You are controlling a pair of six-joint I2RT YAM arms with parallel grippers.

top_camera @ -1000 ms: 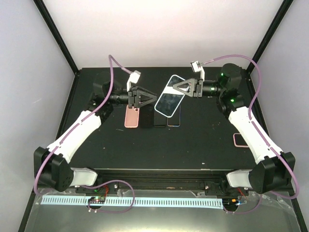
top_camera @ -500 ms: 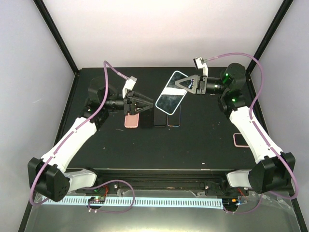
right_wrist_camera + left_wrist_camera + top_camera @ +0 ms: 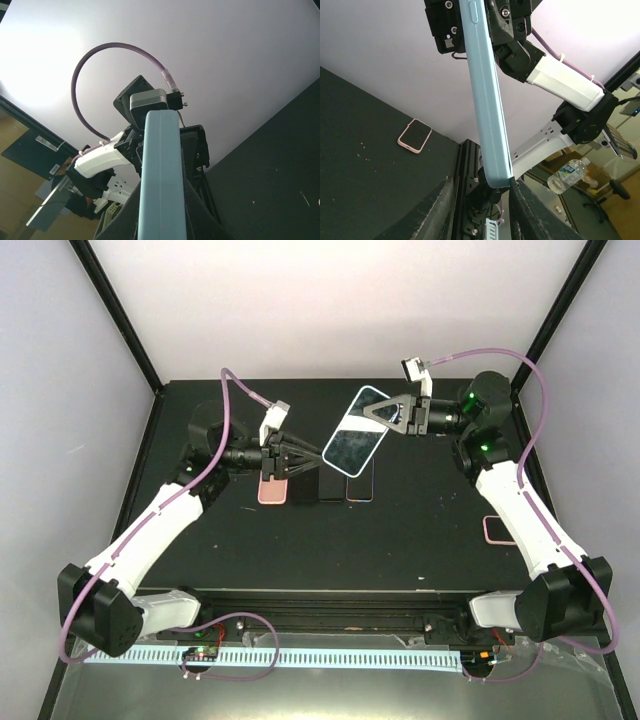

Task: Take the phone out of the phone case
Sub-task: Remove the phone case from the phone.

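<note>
While the cased phone (image 3: 353, 436) is clamped by the right fingers (image 3: 127, 225), slippage past the part-open left fingers (image 3: 437, 215) is risked.

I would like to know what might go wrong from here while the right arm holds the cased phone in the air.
1. The right gripper pinches the cased phone only near its upper end, so a pull at the lower end by the left gripper may twist it loose.
2. If dropped, it would probably hit the dark phones that appear to lie beneath it.
3. The left fingers straddle the whole edge, so they may clamp case and phone together.
</note>
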